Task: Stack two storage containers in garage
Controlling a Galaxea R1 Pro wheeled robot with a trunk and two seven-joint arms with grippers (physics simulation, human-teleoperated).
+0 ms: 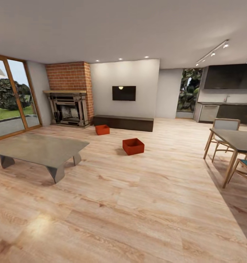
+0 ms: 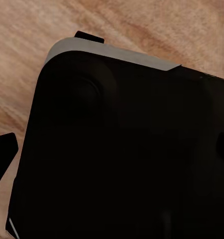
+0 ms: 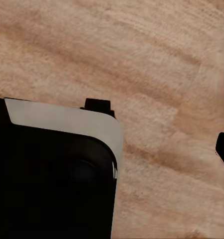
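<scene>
The head view looks across the living room's light wood plank floor (image 1: pixel 138 204), which lies wide and bare in the foreground and runs unbroken toward the far wall. Two orange-red, open-topped rectangular storage containers sit on that floor. The nearer container (image 1: pixel 133 146) stands alone near the middle of the room, with bare planks on all sides. The farther container (image 1: pixel 102 129) rests just in front of the long dark low bench (image 1: pixel 123 122), near its left end.

On the left, a low grey coffee table with angled metal legs (image 1: pixel 39 149) takes up floor space; its right corner reaches toward the nearer container but stays apart from it, leaving a lane of floor between them. On the right, a grey-topped dining table with pale wooden legs (image 1: pixel 235 140) and wooden chairs (image 1: pixel 224 126) border the open floor.

Behind the bench, a black wall-mounted TV (image 1: pixel 124 93) hangs on the white wall. To its left are the red brick chimney (image 1: pixel 69 76) and the ornate fireplace (image 1: pixel 68 108), then wood-framed glass doors (image 1: pixel 12 98). A dark kitchen counter (image 1: pixel 225 111) lies far right.

Both wrist views show the robot's black, grey-edged body (image 2: pixel 127 149) over wood planks; a dark fingertip pokes in at each frame's edge, and I cannot tell whether either hand is spread or pressed together.
</scene>
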